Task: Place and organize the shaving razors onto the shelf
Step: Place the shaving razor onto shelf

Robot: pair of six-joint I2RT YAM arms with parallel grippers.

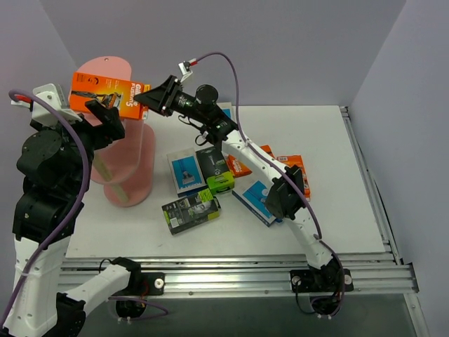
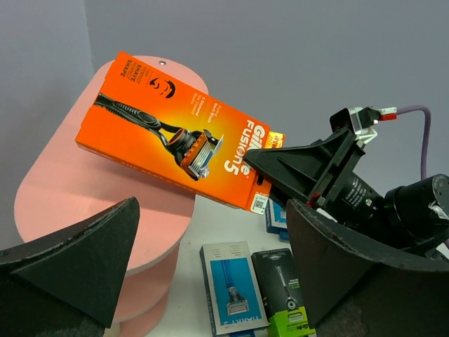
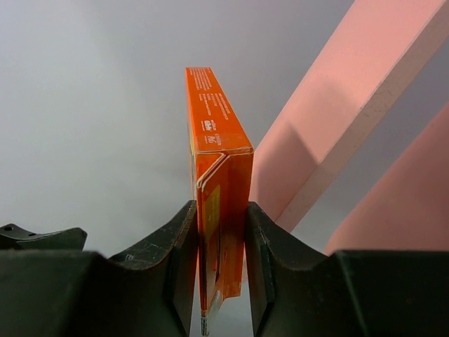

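Clamped together on the short end of one orange razor pack (image 1: 105,95), the right gripper (image 1: 142,102) holds it by its carton flap. The wrist view shows the pack (image 3: 214,140) edge-on between the two black fingers (image 3: 175,260), which touch both of its broad faces. That end grip leaves most of the pack jutting out toward nine o'clock, so its free length can reach over the pink shelf (image 1: 130,175) while the arm stays clear of the boards.

Seen from the top camera, the shelf stands at about ten o'clock on the table (image 1: 316,133). The pack is raised above the top oval board, printed face toward the left wrist camera. It looks to be in the air, not resting on a board, though the contact point is hidden.

By contrast, the left gripper (image 1: 105,116) has its jaws wide apart and holds nothing. It sits just in front of the pack's printed face, probably ready to steady or receive it.

Most of the task remains. Several blue-and-grey packs (image 1: 186,170), two black-and-lime packs (image 1: 191,210) and more orange packs (image 1: 291,172) lie flat on the table at about three o'clock of the shelf.
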